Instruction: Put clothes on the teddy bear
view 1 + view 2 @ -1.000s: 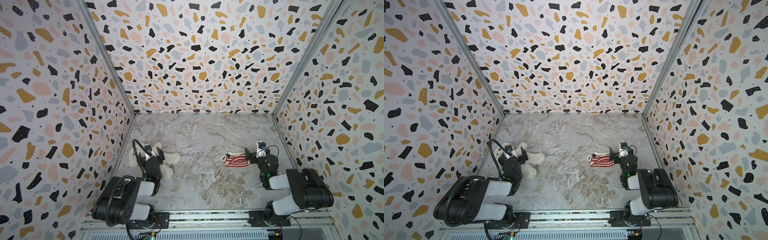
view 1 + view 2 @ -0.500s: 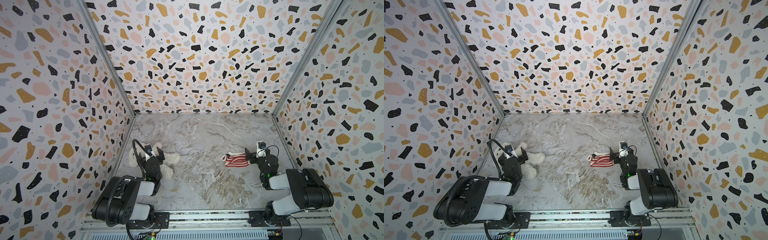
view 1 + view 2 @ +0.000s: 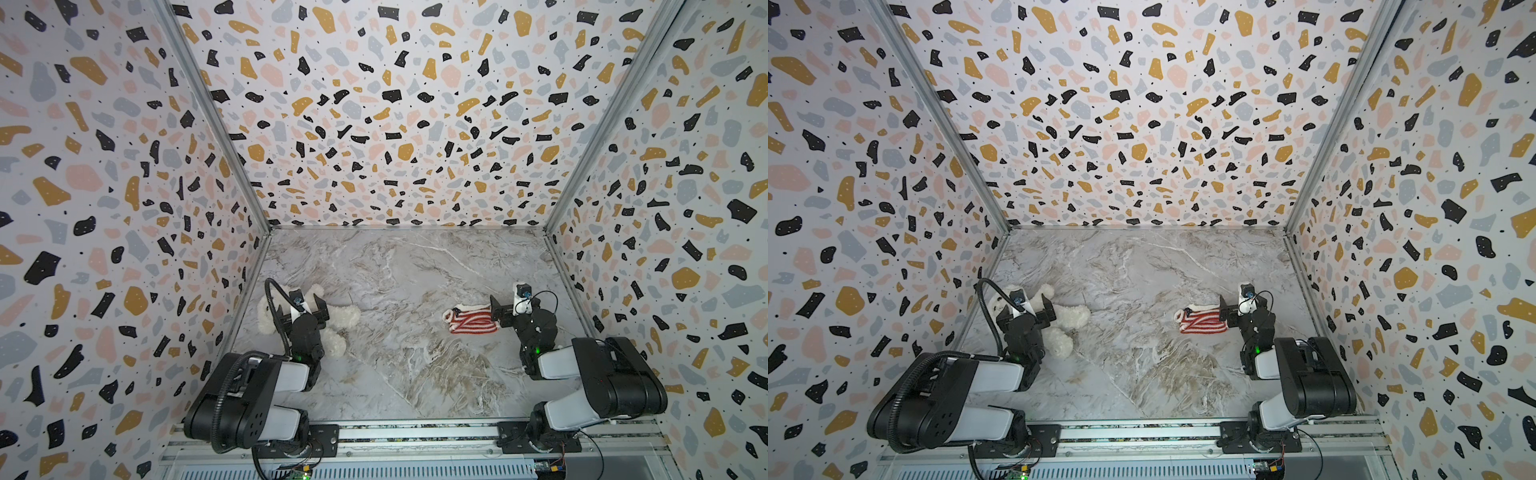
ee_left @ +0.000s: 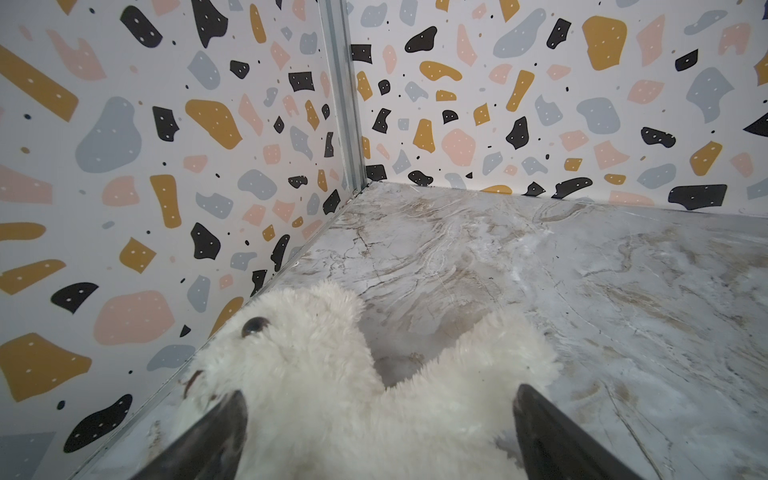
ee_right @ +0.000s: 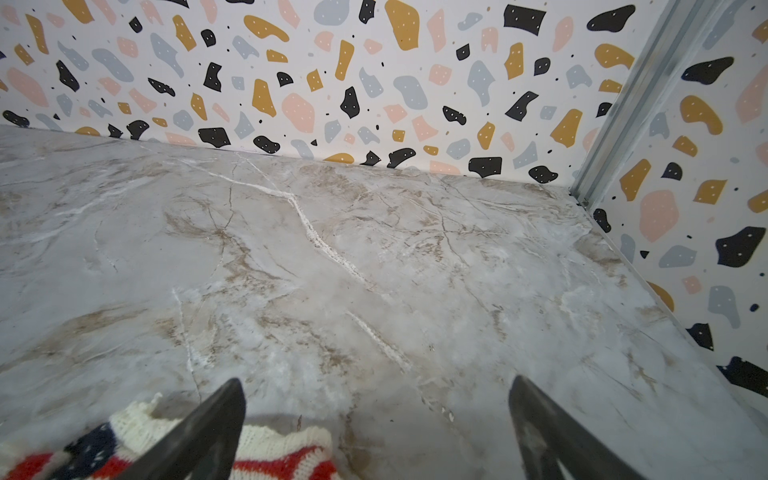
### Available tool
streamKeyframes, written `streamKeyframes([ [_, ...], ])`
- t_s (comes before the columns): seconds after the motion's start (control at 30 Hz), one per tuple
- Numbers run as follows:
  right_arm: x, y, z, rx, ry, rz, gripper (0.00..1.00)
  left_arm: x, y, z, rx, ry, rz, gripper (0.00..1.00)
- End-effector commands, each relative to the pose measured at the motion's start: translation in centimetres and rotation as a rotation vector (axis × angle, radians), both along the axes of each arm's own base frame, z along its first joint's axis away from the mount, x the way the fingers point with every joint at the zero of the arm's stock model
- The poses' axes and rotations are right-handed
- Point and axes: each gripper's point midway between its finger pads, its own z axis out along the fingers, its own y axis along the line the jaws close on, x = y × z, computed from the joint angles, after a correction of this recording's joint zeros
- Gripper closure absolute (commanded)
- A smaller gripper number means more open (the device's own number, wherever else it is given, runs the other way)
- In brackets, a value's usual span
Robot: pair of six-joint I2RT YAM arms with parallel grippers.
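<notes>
Beside the left wall (image 3: 124, 249) lies the teddy bear (image 3: 347, 316) — sweater (image 3: 471, 322) well apart.

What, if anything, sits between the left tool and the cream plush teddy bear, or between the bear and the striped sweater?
Nothing visible. The open left tool sits right over the fluffy cream-white plush teddy bear, fingers straddling its fur. Only bare marble-patterned tabletop lies between it and the red-and-white striped knitted sweater.

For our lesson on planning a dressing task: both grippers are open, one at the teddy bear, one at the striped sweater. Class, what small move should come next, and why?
Probably close the left gripper on the teddy bear: its open jaws straddle the plush body, while the sweater lies apart from it.
</notes>
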Motion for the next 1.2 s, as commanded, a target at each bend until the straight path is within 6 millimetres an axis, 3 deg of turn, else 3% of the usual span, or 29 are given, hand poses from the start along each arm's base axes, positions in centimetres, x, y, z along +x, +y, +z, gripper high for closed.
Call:
streamKeyframes([
  [0.0,0.6,0.0,0.8,0.004,-0.020,0.004,0.01,0.0,0.1,1.2,-0.018,-0.063,0.004,0.00],
  [0.67,0.4,0.2,1.3,-0.003,-0.023,0.017,0.01,0.0,0.0,1.8,-0.019,-0.069,-0.007,0.00],
  [1.0,-0.4,-1.3,4.7,0.028,-0.059,-0.081,0.01,0.7,-1.2,4.6,-0.019,-0.046,-0.080,0.00],
  [1.17,-0.7,-2.1,7.1,0.141,-0.042,-0.151,0.01,0.7,-2.9,6.7,-0.103,-0.073,-0.176,0.00],
])
